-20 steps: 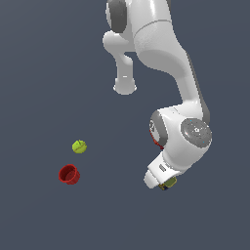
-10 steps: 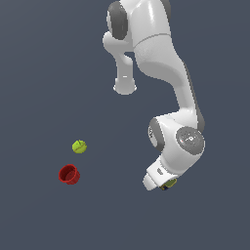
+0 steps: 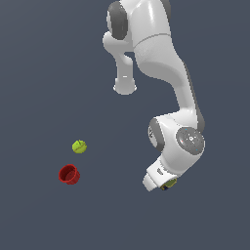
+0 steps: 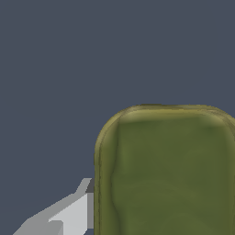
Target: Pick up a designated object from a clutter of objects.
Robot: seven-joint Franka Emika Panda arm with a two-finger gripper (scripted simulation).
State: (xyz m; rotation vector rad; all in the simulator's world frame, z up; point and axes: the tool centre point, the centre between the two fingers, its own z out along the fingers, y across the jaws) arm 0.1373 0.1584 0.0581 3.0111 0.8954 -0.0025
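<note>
The olive-green block (image 4: 167,174) fills much of the wrist view, seen from above with rounded lighter edges. One grey finger (image 4: 69,215) stands right beside its edge; the other finger is out of the picture. In the exterior view only a small corner of the block (image 3: 170,183) shows under the white hand, and my gripper (image 3: 163,184) is low over it, jaws apart around the block. The block's side markings are hidden. The yellow-green ball (image 3: 79,146) and the red cup (image 3: 69,174) lie far off toward the exterior view's left. The red drill-shaped tool is not visible.
The arm's base and links (image 3: 146,49) rise behind the hand and lean over the block. The floor is a plain dark grey surface (image 3: 49,73). The ball and cup sit close together, well apart from the hand.
The arm's elbow and wrist have shifted slightly and the hand has sunk a little toward the block. The ball and cup have not moved.
</note>
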